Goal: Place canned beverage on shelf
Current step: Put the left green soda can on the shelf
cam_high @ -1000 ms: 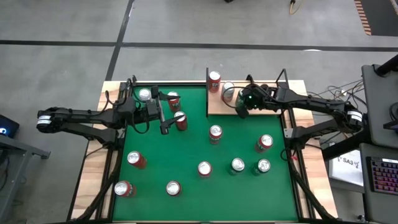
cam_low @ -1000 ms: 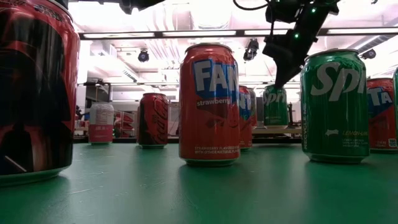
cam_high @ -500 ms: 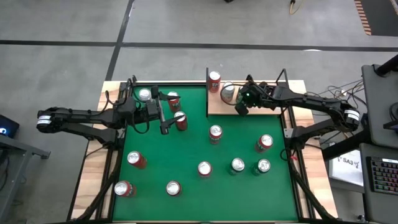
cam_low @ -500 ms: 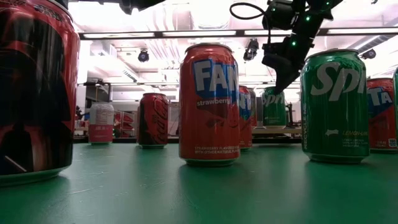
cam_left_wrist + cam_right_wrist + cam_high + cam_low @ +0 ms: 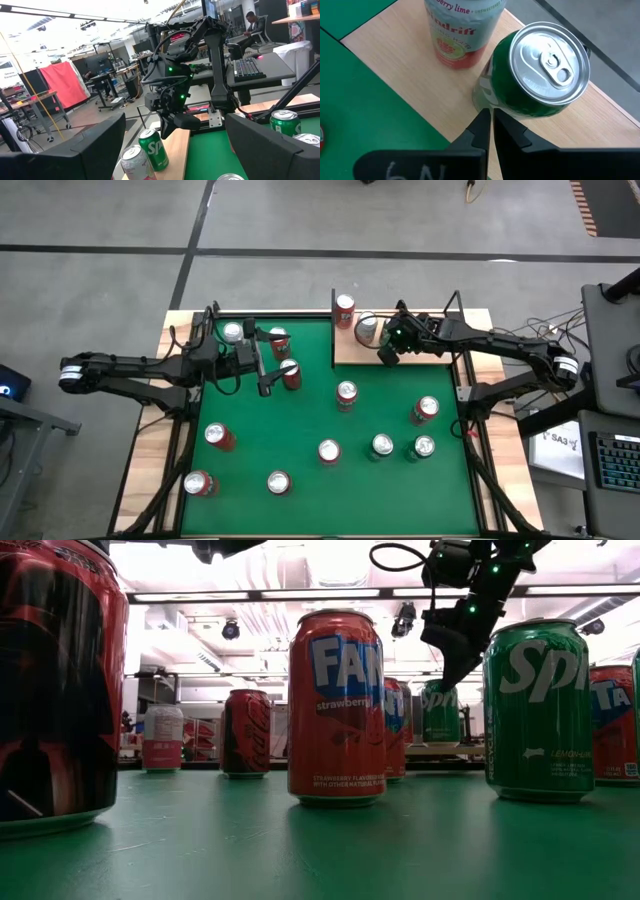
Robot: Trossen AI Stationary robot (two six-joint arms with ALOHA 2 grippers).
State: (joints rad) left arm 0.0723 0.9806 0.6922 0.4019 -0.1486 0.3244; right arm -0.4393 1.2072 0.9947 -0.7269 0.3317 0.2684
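Observation:
The shelf point(image 5: 346, 348), a pale wooden board, lies at the table's far edge, right of the middle. On it a green canned beverage point(image 5: 540, 65) stands upright next to a pink-and-white can point(image 5: 465, 30). My right gripper point(image 5: 490, 116) is shut, slanting down, with its tips beside the green can's top. My left gripper point(image 5: 262, 368) hangs open over the table's far left, level, with a red can point(image 5: 290, 374) just beyond it. My right gripper comes at the green can from above on a slant. Its shut fingertips point(image 5: 483, 120) are at the can's side wall near the top. I cannot tell whether they touch it. The can stands upright on the shelf.
Several red and green cans stand about the green felt point(image 5: 300, 420), among them a strawberry soda point(image 5: 336, 705) and a lemon-lime can point(image 5: 538, 710) close to the low camera. Black rods point(image 5: 333, 310) rise at the shelf's corners. A person sits at a desk beyond the table point(image 5: 252, 22).
My right gripper has edged a little toward the table's left and down beside the green can, staying shut; for the last half second it has kept still. The cans have not moved.

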